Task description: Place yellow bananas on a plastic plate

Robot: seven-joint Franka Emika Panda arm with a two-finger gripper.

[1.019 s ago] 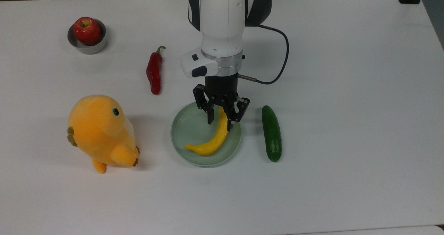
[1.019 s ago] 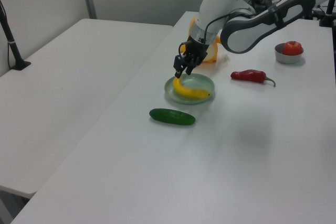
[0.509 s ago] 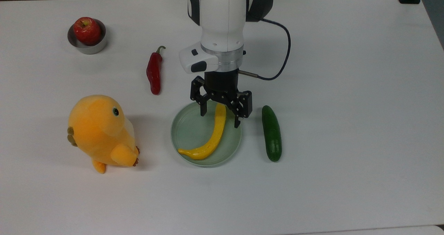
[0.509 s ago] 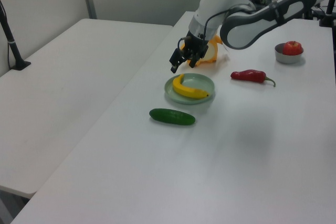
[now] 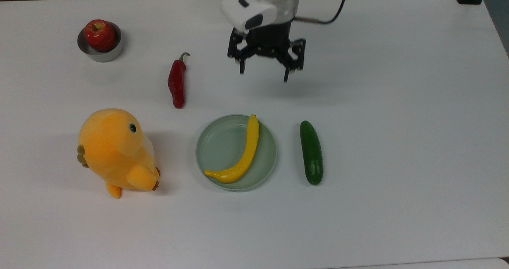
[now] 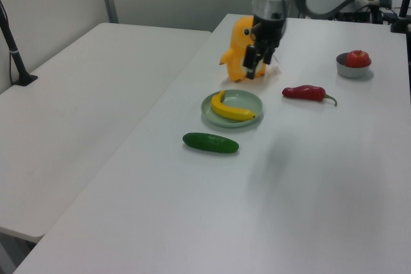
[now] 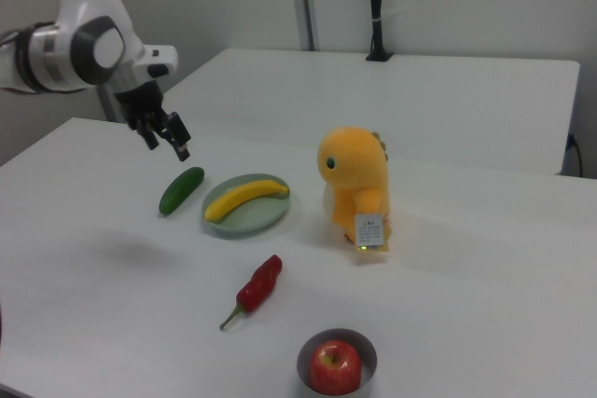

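A white table (image 5: 397,102) holds a plush toy (image 5: 115,151), then a plate (image 5: 216,142) with the banana (image 5: 242,157) lying inside. Above, the gripper (image 5: 264,70) hangs empty, jaws apart. The banana looks light, smooth, probably rigid; mid-length seems the best grasp.

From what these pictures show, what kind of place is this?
Probably a robotics lab or test room. A robot arm works over plain white tables set with props: a banana on a plate, a stuffed toy, and a pole mount behind.

Cucumber (image 5: 311,152), chili (image 5: 176,82), plush dinosaur (image 5: 115,151), apple (image 5: 99,34) in bowl (image 5: 88,51)
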